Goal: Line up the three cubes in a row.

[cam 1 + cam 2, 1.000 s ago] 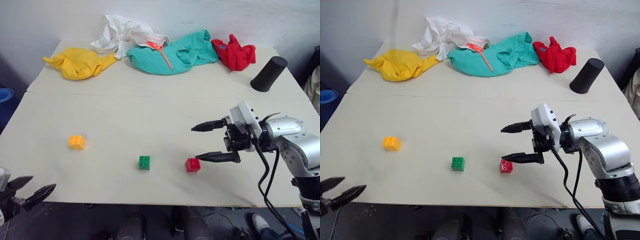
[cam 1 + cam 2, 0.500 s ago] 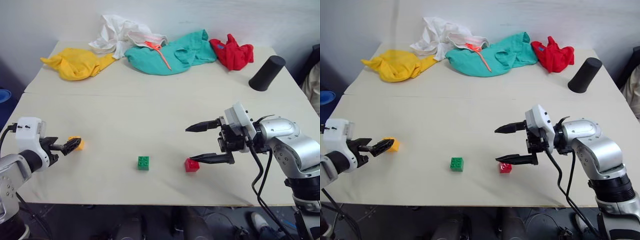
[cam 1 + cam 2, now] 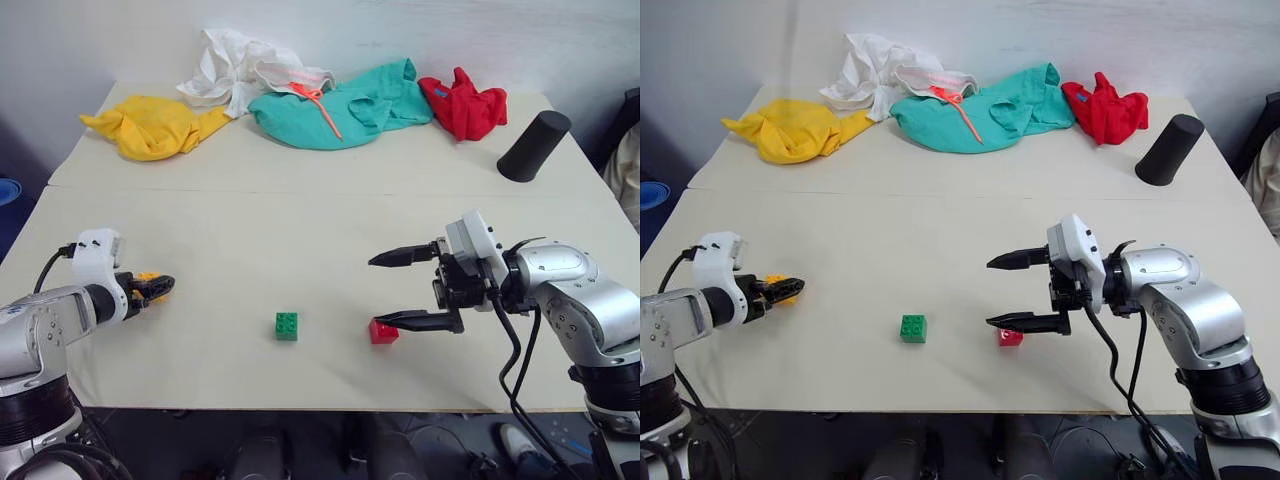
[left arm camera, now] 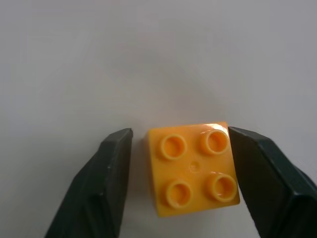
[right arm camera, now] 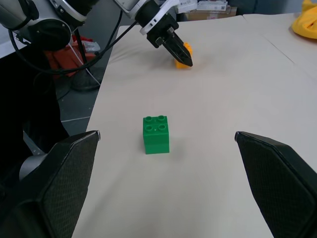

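Note:
The orange-yellow cube (image 4: 194, 168) lies near the table's left side, between the fingers of my left gripper (image 3: 163, 286). One finger rests against its side and the other stands a thin gap off, so the jaws are narrowly open around it. Near the front middle sits the green cube (image 3: 287, 326), with the red cube (image 3: 383, 331) to its right. My right gripper (image 3: 372, 291) hovers wide open beside the red cube, pointing left, its lower fingertip just above that cube's near corner. In the right wrist view the green cube (image 5: 156, 134) stands ahead and the left gripper (image 5: 179, 55) is beyond it.
Along the table's far edge lie a yellow cloth (image 3: 155, 125), a white cloth (image 3: 240, 70), a teal cloth (image 3: 340, 100) and a red cloth (image 3: 465, 105). A black cylinder (image 3: 535, 145) rests at the back right. The table's front edge (image 3: 300, 408) runs close in front of the cubes.
My left arm rose from below the table's front edge and reached forward to the orange-yellow cube, and its jaws narrowed around it. The right arm has moved slightly to the left.

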Robot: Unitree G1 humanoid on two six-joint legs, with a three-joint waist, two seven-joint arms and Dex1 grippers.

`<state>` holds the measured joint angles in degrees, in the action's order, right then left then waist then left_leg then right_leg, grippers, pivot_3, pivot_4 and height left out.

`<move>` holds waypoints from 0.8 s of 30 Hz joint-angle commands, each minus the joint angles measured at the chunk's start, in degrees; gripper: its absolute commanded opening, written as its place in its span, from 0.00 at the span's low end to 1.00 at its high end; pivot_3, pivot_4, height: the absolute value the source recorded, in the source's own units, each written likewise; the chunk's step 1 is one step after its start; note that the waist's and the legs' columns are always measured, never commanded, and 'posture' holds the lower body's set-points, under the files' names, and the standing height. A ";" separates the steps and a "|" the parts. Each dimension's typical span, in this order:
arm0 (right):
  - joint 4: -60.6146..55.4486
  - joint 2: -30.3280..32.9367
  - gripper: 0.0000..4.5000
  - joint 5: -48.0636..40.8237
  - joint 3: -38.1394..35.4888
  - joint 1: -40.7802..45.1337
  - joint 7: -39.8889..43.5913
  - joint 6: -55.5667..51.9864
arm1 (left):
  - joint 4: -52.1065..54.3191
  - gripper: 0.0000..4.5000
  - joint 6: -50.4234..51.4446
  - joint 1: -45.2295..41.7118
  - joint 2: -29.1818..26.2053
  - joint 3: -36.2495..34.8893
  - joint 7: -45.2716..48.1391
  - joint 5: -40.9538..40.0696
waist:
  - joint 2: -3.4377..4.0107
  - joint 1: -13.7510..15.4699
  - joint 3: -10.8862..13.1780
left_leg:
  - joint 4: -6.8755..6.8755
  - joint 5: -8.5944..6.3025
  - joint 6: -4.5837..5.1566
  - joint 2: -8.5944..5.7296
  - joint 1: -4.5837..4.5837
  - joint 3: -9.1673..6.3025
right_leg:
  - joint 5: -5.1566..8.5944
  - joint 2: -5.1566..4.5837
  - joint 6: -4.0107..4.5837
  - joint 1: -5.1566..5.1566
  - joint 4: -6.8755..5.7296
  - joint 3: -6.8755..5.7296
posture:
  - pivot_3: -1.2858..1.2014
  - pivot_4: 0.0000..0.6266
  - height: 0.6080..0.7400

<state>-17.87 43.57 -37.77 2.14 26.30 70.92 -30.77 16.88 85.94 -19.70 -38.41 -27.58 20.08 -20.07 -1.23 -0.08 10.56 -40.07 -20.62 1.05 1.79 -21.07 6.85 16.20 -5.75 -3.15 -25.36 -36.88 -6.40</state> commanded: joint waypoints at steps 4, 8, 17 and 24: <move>-2.71 0.17 1.00 -1.71 -1.72 -0.49 -0.54 -0.39 | -1.93 0.34 -2.39 -0.25 -3.44 1.43 1.01 0.11 | 0.00 0.02 0.00 | 0.00 0.00 0.00 -0.01 0.00 0.00 | 0.00 -0.01 0.00 0.00 0.00 0.01 | 0.52 0.24 1.00; -2.83 2.05 1.00 -1.60 -1.93 -1.02 1.07 -0.69 | -1.03 0.34 -12.42 1.44 -8.53 3.83 10.12 -3.02 | 0.00 -0.01 0.00 | 0.01 0.01 -0.03 0.01 -0.01 0.00 | 0.00 0.00 0.00 -0.03 0.00 0.00 | 0.52 0.24 1.00; -2.05 7.11 1.00 0.15 -1.90 -2.94 5.82 0.82 | 0.91 0.34 -48.71 12.62 -26.25 13.05 49.97 -5.90 | 0.16 -0.14 0.10 | 0.03 -0.03 -0.08 0.00 -0.01 0.04 | 0.04 -0.05 0.07 -0.10 0.34 0.01 | 0.52 0.24 1.00; -3.15 9.62 1.00 1.23 -5.05 -8.72 4.81 1.87 | -12.24 0.34 -65.12 2.09 -26.99 27.00 61.81 1.37 | 0.18 0.33 0.10 | 0.01 -0.03 0.02 -0.03 -0.04 0.12 | 0.04 0.05 0.07 -0.09 0.27 0.00 | 0.52 0.24 1.00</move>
<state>-18.86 51.87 -35.64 -0.29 17.96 76.09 -29.16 5.86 24.73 -16.62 -64.44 -1.88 79.35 -20.57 -1.05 0.25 10.66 -40.05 -20.65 1.07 1.77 -21.14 6.99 16.23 -5.66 -3.09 -25.45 -36.65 -6.41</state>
